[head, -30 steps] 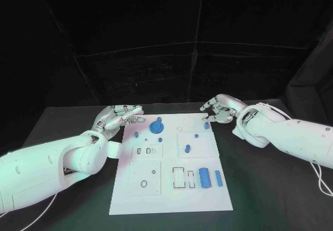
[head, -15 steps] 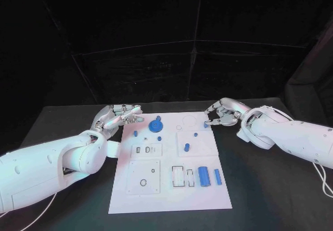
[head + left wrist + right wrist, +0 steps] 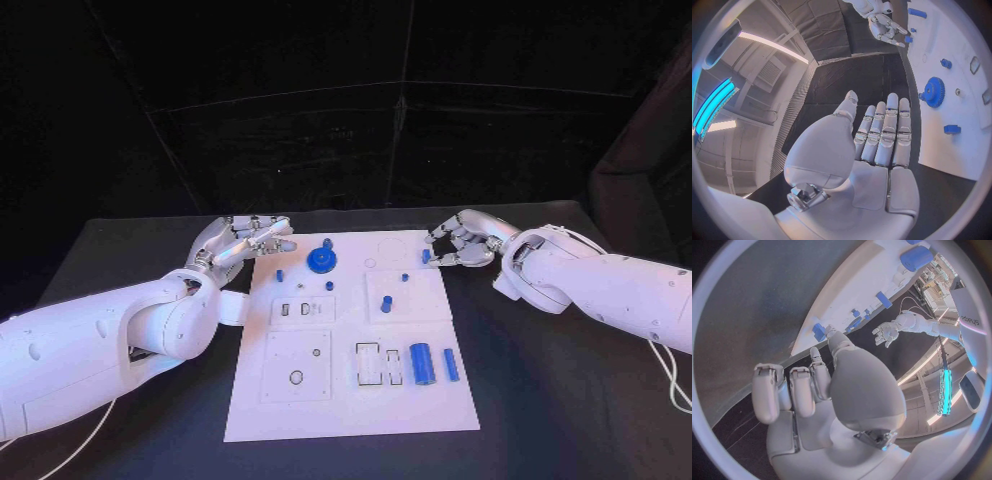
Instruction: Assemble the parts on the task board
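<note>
Hands flank the task board (image 3: 351,410): left hand (image 3: 238,240) empty, right hand (image 3: 464,240) fingers (image 3: 440,258) curled.

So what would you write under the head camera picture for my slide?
Two robot hands, left hand and right hand, hover at the task board's far corners, blue parts unassembled.

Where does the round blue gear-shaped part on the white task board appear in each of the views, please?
Head view: blue gear, far end of the white task board, between the two hands.
Left wrist view: gear on the board beyond the left hand.
Right wrist view: I cannot pick it out.
Shared landmark: the white board.
</note>
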Controlling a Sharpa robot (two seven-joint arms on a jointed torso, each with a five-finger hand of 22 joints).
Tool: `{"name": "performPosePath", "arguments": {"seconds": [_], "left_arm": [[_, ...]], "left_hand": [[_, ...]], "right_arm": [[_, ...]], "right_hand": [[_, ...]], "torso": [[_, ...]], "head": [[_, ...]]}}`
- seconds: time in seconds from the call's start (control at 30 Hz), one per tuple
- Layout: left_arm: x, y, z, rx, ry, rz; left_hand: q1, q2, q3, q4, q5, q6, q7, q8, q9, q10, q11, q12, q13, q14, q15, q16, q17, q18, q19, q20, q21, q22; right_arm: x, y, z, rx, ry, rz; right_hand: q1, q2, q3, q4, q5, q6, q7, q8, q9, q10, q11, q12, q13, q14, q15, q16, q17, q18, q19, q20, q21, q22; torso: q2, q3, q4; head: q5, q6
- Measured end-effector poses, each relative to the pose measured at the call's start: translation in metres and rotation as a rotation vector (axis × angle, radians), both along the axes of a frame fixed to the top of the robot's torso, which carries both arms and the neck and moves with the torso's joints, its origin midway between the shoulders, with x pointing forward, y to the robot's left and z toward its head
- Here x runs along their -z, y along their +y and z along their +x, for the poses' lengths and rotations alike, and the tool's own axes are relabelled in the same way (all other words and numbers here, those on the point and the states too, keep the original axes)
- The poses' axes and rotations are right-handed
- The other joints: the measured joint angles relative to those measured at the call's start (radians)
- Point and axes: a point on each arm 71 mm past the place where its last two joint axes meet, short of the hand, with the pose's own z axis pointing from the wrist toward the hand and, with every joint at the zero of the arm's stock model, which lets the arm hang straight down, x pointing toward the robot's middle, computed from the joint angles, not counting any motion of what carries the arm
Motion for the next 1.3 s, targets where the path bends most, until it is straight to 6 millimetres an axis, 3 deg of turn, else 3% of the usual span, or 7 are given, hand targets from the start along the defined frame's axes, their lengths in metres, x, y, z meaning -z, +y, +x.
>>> {"name": "performPosePath", "arguments": {"seconds": [0.27,0.6,1.23,1.3], "left_arm": [[0.001,0.000,0.000,-0.001,0.001,0.001],[0.001,0.000,0.000,-0.001,0.002,0.001],[0.001,0.001,0.000,-0.001,0.002,0.001],[0.001,0.001,0.000,-0.001,0.002,0.001]], "left_hand": [[0.000,0.000,0.000,0.000,0.000,0.000,0.000,0.000,0.000,0.000,0.000,0.000,0.000,0.000,0.000,0.000,0.000,0.000,0.000,0.000,0.000,0.000],[0.000,0.000,0.000,0.000,0.000,0.000,0.000,0.000,0.000,0.000,0.000,0.000,0.000,0.000,0.000,0.000,0.000,0.000,0.000,0.000,0.000,0.000],[0.000,0.000,0.000,0.000,0.000,0.000,0.000,0.000,0.000,0.000,0.000,0.000,0.000,0.000,0.000,0.000,0.001,0.000,0.000,0.000,0.000,-0.001],[0.000,0.000,0.000,0.000,0.000,0.000,0.000,0.000,0.000,0.000,0.000,0.000,0.000,0.000,0.000,0.000,0.001,0.000,0.000,0.000,0.000,-0.001]], "right_arm": [[0.004,0.004,0.001,-0.008,0.012,0.005],[0.009,0.009,0.003,-0.015,0.026,0.006],[0.012,0.009,0.004,-0.007,0.034,-0.001],[0.012,0.009,0.005,-0.006,0.033,-0.002]], "right_hand": [[-0.009,0.009,0.000,0.000,0.004,0.005,-0.004,0.005,0.002,0.000,0.000,0.000,0.000,0.000,0.000,0.000,0.000,0.000,0.000,0.000,0.000,0.000],[0.001,0.055,0.015,-0.015,-0.008,0.066,-0.017,0.027,0.006,0.000,-0.007,0.000,0.000,0.000,0.000,0.000,0.001,0.000,0.000,0.000,0.000,0.000],[0.011,0.064,0.026,-0.026,-0.008,0.084,-0.022,0.031,0.006,0.004,-0.011,0.006,0.000,-0.004,-0.004,0.000,0.000,0.000,0.007,-0.007,0.000,0.000],[0.014,0.074,0.037,-0.030,-0.014,0.096,-0.024,0.031,0.006,0.007,-0.015,0.006,0.000,-0.004,-0.004,0.000,0.000,0.000,0.007,-0.007,0.000,0.000]], "torso": [[0.000,0.0000,0.0002],[0.000,-0.0006,0.0000],[0.000,-0.0004,-0.0001],[0.000,-0.0004,-0.0002]], "head": [[0.002,-0.001],[0.003,-0.005],[0.004,-0.008],[0.004,-0.009]]}}
